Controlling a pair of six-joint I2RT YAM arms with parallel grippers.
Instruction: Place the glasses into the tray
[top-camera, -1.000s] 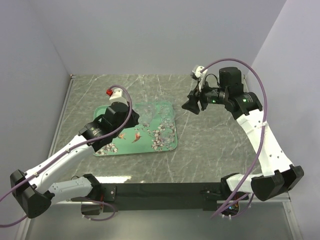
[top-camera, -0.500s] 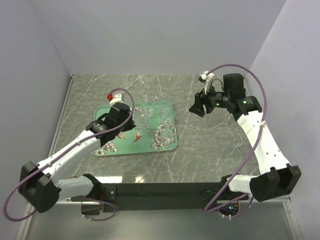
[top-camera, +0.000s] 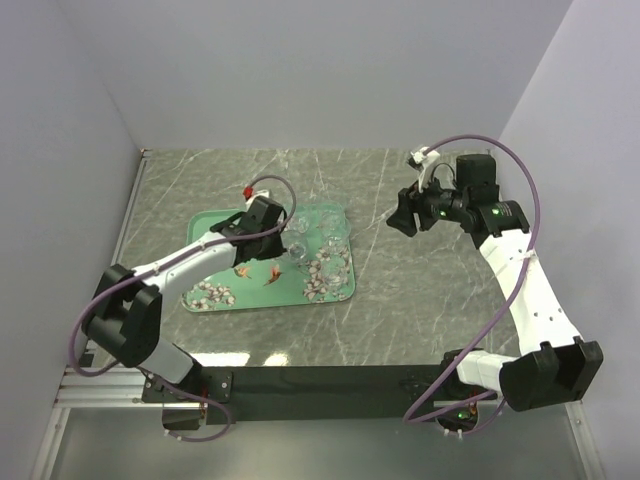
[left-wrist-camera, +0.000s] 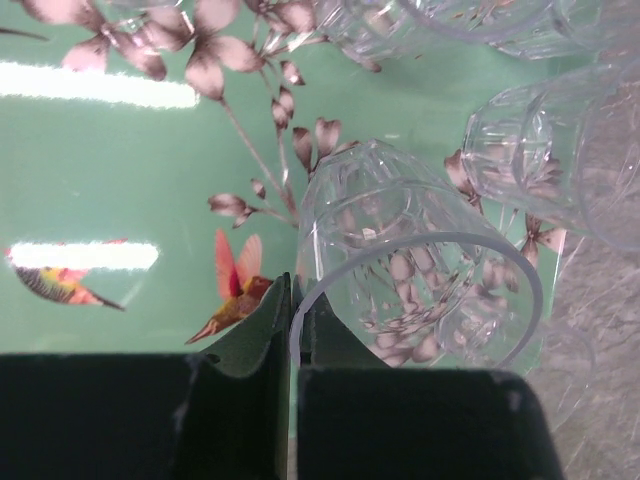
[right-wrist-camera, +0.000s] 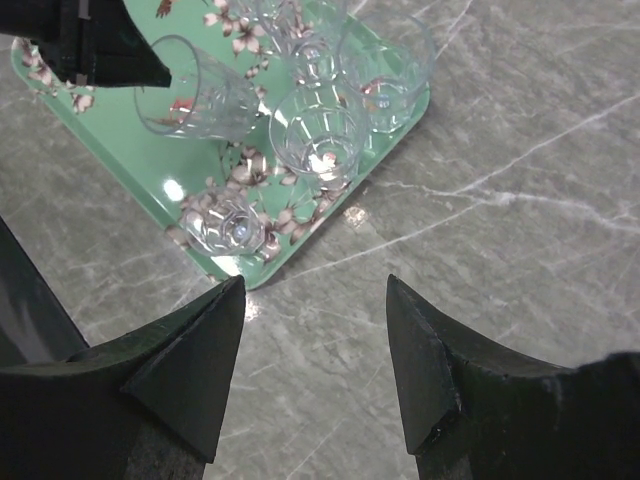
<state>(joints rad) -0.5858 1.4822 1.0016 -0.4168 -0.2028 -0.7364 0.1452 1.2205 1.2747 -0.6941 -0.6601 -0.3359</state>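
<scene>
The mint-green tray with blossoms and birds lies left of centre. My left gripper is over its middle, shut on the rim of a clear cut glass that is tilted above the tray floor; the rim sits between the jaws. The right wrist view shows this held glass and at least four others standing on the tray, among them one in the middle, one near the edge, one by the far corner. My right gripper is open and empty, above bare table right of the tray.
The marble table top spreads right of and in front of the tray. Grey walls close the back and both sides. A black rail runs along the near edge between the arm bases.
My left gripper has come down toward the tray with the glass in it. My right gripper has drawn back a little to the right, away from the tray.
</scene>
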